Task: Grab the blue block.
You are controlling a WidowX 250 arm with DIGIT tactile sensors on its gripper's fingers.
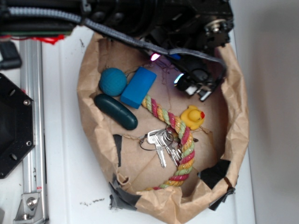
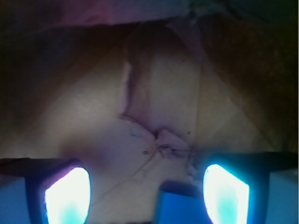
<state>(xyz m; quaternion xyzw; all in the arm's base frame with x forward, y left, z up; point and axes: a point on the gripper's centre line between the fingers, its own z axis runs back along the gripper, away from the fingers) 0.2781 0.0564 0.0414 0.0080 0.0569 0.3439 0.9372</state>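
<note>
The blue block (image 1: 138, 87) is a bright blue flat brick lying on the paper floor, between a teal ball and a rope. My gripper (image 1: 166, 67) hovers just up and right of the block, its lit pads glowing pink and cyan. In the wrist view the gripper (image 2: 147, 196) is open, with glowing pads (image 2: 67, 196) at left and right. One corner of the blue block (image 2: 180, 205) shows at the bottom edge between the jaws, nearer the right pad. Nothing is held.
Everything sits in a brown paper bag rolled down into a bowl (image 1: 88, 107). A teal ball (image 1: 112, 81) and a dark teal capsule (image 1: 115, 111) lie left of the block. A coloured rope (image 1: 180, 140), keys (image 1: 161, 142) and a yellow duck (image 1: 192, 116) lie lower right.
</note>
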